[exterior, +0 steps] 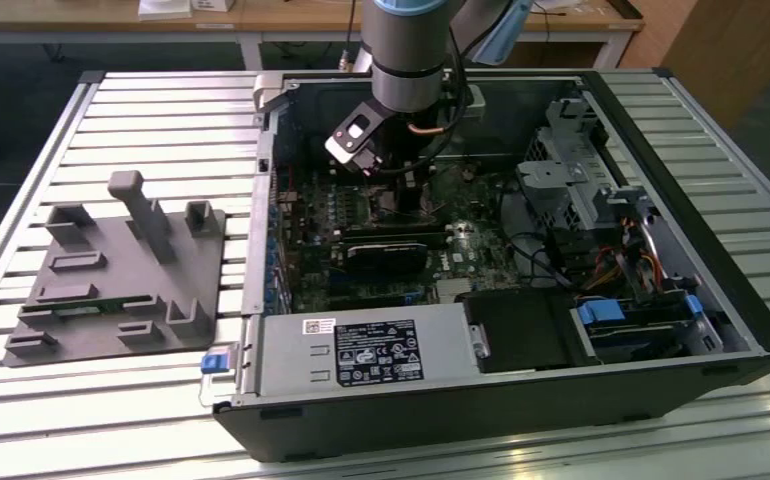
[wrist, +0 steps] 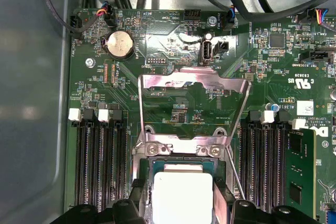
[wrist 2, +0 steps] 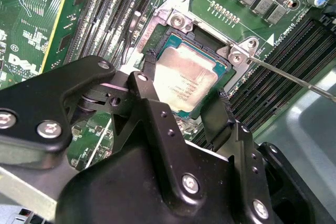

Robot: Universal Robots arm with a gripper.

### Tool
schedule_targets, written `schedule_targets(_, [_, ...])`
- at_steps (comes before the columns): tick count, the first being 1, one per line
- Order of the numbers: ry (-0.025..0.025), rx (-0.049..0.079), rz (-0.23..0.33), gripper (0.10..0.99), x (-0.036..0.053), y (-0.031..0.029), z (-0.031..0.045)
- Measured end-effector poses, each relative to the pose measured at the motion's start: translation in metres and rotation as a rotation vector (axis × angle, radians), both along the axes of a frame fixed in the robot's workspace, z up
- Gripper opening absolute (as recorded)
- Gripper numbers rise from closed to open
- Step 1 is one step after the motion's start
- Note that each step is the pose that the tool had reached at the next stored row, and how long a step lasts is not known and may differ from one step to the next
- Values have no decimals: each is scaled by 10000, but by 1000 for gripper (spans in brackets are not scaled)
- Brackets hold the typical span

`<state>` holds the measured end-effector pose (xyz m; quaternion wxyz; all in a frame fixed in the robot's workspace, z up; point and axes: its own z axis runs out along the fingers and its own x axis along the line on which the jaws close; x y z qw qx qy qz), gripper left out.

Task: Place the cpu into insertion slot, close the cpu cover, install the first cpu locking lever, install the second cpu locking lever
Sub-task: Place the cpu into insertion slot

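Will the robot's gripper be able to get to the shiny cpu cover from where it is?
Probably yes. The gripper sits right at the cpu by the insertion slot, and the cpu cover is flipped open just beyond, with nothing between them.

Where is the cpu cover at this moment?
In the first wrist view the cpu cover is swung open over the green motherboard. It is hinged right beside the cpu, between the two banks of memory slots.

The gripper (wrist 2: 186, 80) covers one cpu (wrist 2: 181, 72) edge in the second wrist view; it is open and not gripping. The first wrist view's frame cuts the cpu (wrist: 182, 195) off; the arm (exterior: 405, 60) hides it in the exterior view.
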<state>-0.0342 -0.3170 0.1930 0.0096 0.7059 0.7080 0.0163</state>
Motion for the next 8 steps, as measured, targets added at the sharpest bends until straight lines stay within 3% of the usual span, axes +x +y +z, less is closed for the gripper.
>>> schedule_targets(8, [3, -1, 1, 612, 0, 0, 92])
